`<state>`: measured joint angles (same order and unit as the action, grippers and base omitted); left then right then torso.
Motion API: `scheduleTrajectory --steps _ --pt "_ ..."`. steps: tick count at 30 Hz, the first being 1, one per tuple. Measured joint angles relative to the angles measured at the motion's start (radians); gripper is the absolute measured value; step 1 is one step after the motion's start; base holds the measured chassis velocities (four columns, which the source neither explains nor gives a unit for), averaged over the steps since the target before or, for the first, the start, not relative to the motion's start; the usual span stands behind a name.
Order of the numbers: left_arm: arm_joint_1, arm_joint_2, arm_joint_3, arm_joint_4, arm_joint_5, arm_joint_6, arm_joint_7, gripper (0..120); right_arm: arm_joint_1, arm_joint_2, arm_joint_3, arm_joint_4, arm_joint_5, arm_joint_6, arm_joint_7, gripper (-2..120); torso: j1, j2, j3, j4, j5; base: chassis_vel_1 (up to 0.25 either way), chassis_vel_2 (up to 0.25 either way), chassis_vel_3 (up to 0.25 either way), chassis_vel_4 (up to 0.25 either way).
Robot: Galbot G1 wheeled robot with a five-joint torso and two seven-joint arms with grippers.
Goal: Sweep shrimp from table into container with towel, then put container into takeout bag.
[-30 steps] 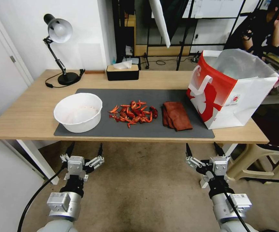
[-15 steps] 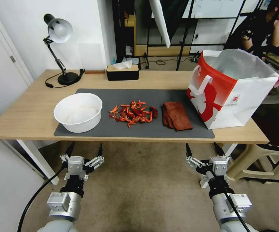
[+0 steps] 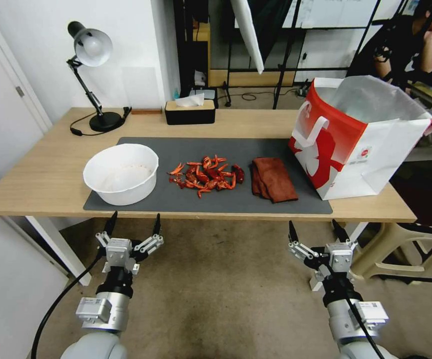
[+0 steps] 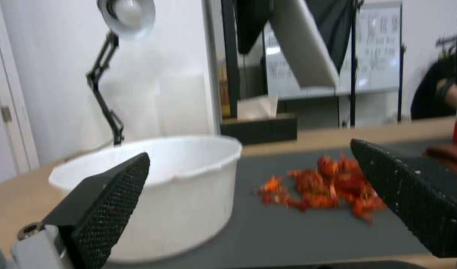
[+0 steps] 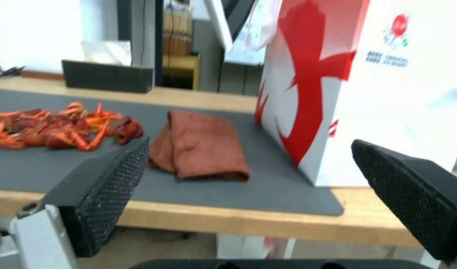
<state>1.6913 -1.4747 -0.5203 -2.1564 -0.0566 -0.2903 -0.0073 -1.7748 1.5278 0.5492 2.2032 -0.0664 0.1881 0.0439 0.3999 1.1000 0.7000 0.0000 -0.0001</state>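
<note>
A pile of orange-red shrimp (image 3: 207, 176) (image 4: 324, 185) (image 5: 54, 127) lies in the middle of the dark grey mat on the light-wood table (image 3: 46, 169). The white round container (image 3: 121, 173) (image 4: 179, 186) stands at the mat's left end. A folded rust-brown towel (image 3: 273, 179) (image 5: 201, 147) lies right of the pile. The red-and-white takeout bag (image 3: 360, 139) (image 5: 368, 82) stands open at the table's right end. My left gripper (image 3: 133, 224) (image 4: 248, 209) hangs open below the front edge near the container. My right gripper (image 3: 316, 230) (image 5: 248, 201) is open too, before the edge below the towel.
A black desk lamp (image 3: 92, 75) and a black tissue box (image 3: 190, 112) stand along the table's far side. A beige plastic stool (image 3: 400, 249) sits on the floor at the right, close to my right arm. Carpeted floor lies under both arms.
My left gripper has risen a little toward the table's front edge. The right gripper and the things on the table have not moved.
</note>
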Motion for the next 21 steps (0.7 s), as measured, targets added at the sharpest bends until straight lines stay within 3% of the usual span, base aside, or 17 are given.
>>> scheduleTrajectory --steps 3,9,15,16,18,21 --pt "-0.038 0.008 0.01 0.047 -0.019 -0.095 -0.003 100 0.014 0.016 -0.001 -0.055 -0.039 0.106 0.025 100 0.0 0.0 0.0 -0.0002 -0.0001 0.0 0.0 0.0 0.0" --pt "-0.054 0.01 0.015 0.062 -0.025 -0.137 -0.002 100 0.023 0.026 -0.001 -0.09 -0.063 0.173 0.04 100 0.0 0.0 0.0 0.0001 -0.0003 0.0 0.0 0.0 0.0" --pt "-0.115 0.018 0.035 0.114 -0.05 -0.297 0.012 100 0.034 0.043 -0.002 -0.123 -0.105 0.296 0.046 100 0.0 0.0 0.0 -0.0002 -0.0001 0.0 0.0 0.0 0.0" --pt "-0.115 0.018 0.035 0.114 -0.05 -0.297 0.012 100 0.034 0.043 -0.002 -0.123 -0.105 0.296 0.046 100 0.0 0.0 0.0 -0.0002 -0.0001 0.0 0.0 0.0 0.0" --pt "-0.124 0.021 0.038 0.122 -0.054 -0.323 0.016 100 0.044 0.058 -0.002 -0.149 -0.143 0.404 0.051 100 0.0 0.0 0.0 0.0001 0.0001 0.0 0.0 0.0 0.0" --pt "-0.12 0.022 0.038 0.122 -0.054 -0.321 0.017 100 0.042 0.06 -0.002 -0.151 -0.138 0.428 0.046 100 0.0 0.0 0.0 0.0001 0.0 0.0 0.0 0.0 0.0"
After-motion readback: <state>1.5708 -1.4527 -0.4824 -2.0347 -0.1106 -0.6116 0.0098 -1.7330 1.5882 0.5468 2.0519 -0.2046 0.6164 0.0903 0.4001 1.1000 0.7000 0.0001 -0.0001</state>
